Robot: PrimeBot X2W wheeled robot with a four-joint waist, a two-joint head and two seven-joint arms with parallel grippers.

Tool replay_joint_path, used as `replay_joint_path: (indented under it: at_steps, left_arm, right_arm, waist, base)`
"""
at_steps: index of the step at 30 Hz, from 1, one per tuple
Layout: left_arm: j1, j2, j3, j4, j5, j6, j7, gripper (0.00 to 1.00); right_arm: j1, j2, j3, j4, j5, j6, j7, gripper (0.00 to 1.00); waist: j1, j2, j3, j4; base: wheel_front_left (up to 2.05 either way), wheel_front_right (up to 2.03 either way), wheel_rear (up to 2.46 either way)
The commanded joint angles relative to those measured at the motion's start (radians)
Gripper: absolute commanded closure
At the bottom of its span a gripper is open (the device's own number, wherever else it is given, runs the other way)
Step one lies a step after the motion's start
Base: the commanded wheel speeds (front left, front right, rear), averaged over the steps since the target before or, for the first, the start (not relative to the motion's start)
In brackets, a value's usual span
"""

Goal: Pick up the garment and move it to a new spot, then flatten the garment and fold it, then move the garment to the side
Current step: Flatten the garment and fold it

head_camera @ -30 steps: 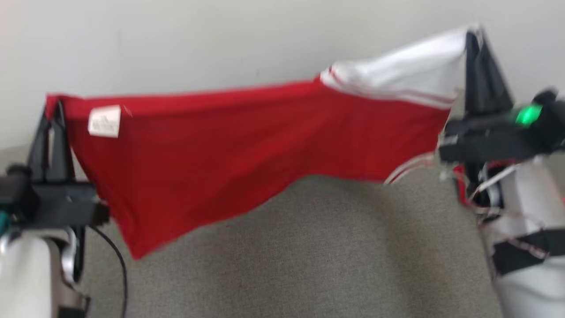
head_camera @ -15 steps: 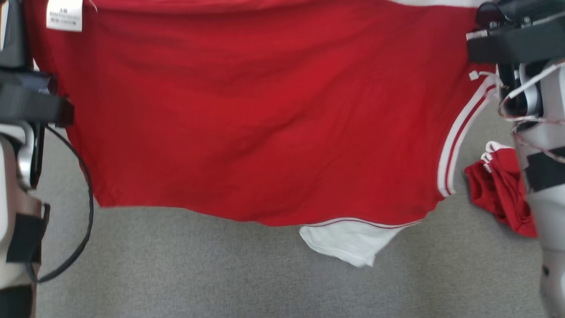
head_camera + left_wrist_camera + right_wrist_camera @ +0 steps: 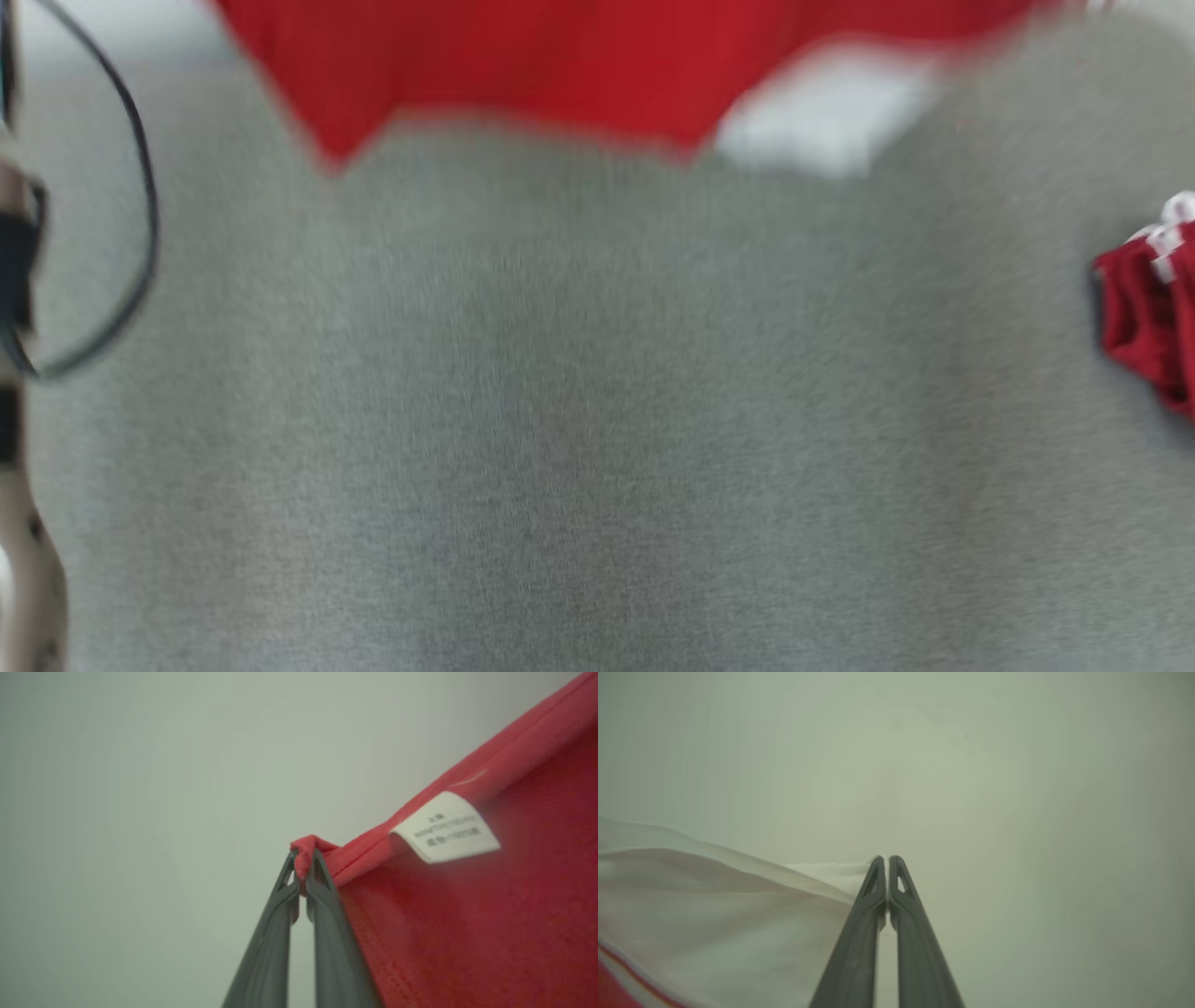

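Observation:
The garment (image 3: 523, 75) is a red shirt with white sleeves, hanging in the air; its lower edge and a white sleeve (image 3: 822, 131) show blurred along the top of the head view. In the left wrist view my left gripper (image 3: 303, 856) is shut on a red hem corner of the garment (image 3: 467, 914), beside a white care label (image 3: 446, 828). In the right wrist view my right gripper (image 3: 886, 861) is shut on the edge of the white sleeve (image 3: 714, 905). Both grippers point at a pale wall.
Grey carpet (image 3: 579, 420) lies below the hanging cloth. A second red and white garment (image 3: 1153, 308) lies bunched at the right edge. A black cable (image 3: 140, 215) loops at the left beside my left forearm (image 3: 19, 523).
The head camera has tilted down: grippers and most of the garment have left the top of that view, and more carpet shows. The garment stays stretched between both grippers.

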Motion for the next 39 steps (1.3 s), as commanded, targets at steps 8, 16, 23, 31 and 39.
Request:
replay_joint_path:
  at_steps: [8, 16, 23, 31, 39]
  left_arm:
    - [-0.17, -0.008, -0.037, 0.041, 0.045, 0.049, -0.049, 1.0]
    - [-0.003, -0.043, -0.033, 0.002, -0.01, 0.093, -0.053, 1.0]
    - [0.23, -0.103, -0.031, -0.086, -0.07, 0.115, -0.054, 1.0]
    - [0.571, -0.167, -0.011, -0.157, -0.11, 0.103, -0.054, 1.0]
    - [0.861, -0.225, 0.101, -0.166, -0.158, 0.1, -0.054, 1.0]
  right_arm:
    - [-0.039, -0.021, -0.131, -0.008, -0.052, -0.003, 0.0, 1.0]
    - [0.185, -0.019, -0.151, -0.07, 0.036, -0.003, 0.0, 1.0]
    - [0.461, 0.017, -0.192, -0.176, 0.124, -0.003, 0.0, 1.0]
    - [0.848, 0.148, -0.289, -0.268, 0.211, -0.003, 0.0, 1.0]
    - [1.155, 0.257, -0.306, -0.26, 0.195, -0.003, 0.0, 1.0]
  waist:
    - [-0.0005, -0.0002, 0.223, 0.033]
    - [-0.0005, -0.0002, 0.293, 0.018]
    - [-0.0005, -0.0002, 0.268, 0.023]
    - [-0.0005, -0.0002, 0.115, 0.005]
    - [-0.0005, -0.0002, -0.053, -0.039]
  base:
    - [0.0, 0.0, 0.0]
    - [0.0, 0.0, 0.0]
    - [0.0, 0.0, 0.0]
    - [0.0, 0.0, 0.0]
    - [0.0, 0.0, 0.0]
